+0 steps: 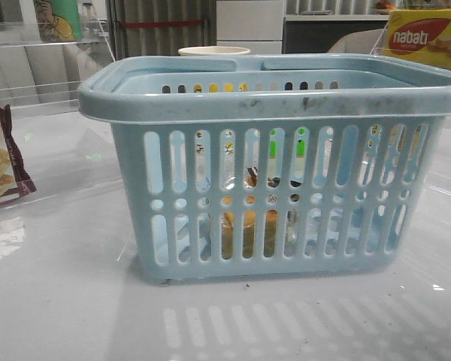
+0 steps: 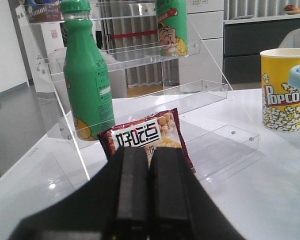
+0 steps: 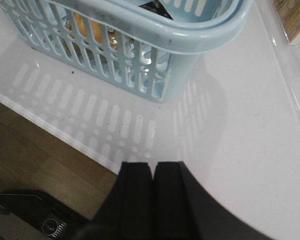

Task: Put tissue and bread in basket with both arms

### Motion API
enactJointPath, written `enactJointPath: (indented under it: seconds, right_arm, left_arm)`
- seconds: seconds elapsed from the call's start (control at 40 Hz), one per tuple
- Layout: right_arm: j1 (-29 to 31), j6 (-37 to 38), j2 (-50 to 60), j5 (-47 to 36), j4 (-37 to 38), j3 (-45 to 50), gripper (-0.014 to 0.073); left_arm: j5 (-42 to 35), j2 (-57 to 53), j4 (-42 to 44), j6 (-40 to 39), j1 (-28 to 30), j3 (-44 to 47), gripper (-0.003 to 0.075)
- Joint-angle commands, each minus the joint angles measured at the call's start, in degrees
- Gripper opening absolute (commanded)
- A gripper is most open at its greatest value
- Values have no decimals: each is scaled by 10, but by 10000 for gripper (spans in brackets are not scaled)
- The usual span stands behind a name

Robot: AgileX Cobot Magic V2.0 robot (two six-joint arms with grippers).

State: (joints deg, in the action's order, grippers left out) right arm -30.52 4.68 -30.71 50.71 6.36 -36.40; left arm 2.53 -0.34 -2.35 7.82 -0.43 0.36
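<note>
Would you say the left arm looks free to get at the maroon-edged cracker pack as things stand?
Probably yes: the pack lies just beyond the shut left hand with nothing between them. The hand would need to open, and the green bottle stands close beside.

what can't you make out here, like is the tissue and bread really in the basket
- Front view: the basket wall slots show only golden slivers of the bread; tissue not identifiable.
- Right wrist view: the rim hides most of the contents.
- Left wrist view: shut left gripper covers the snack pack's lower part.
- Right gripper shut, empty.
</note>
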Motion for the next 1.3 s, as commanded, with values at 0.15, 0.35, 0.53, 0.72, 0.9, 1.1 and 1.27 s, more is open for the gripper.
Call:
enactJointPath:
  seconds: [0.15, 0.35, 0.53, 0.72, 0.9, 1.1, 1.27]
  right_arm:
    - [17, -2, 16, -33, 5, -11, 55]
    - [117, -57, 90, -111, 4, 46, 55]
    - [207, -61, 181, -241, 2, 145, 55]
    - [292, -61, 273, -386, -35, 272, 55]
    - [317, -61, 321, -474, -50, 353, 55]
    - [319, -61, 323, -487, -50, 381, 55]
    - [319, -61, 323, -490, -50, 381, 55]
  left_arm:
    - [-50, -10, -6, -1, -4, 0, 91]
    - [-50, -10, -6, -1, -4, 0, 91]
    - [-50, -10, -6, -1, -4, 0, 91]
    - [-50, -10, -6, -1, -4, 0, 91]
    - [-50, -10, -6, -1, -4, 0, 91]
    - [-50, -9, -6, -1, -4, 0, 91]
    - [-50, -9, -6, -1, -4, 0, 91]
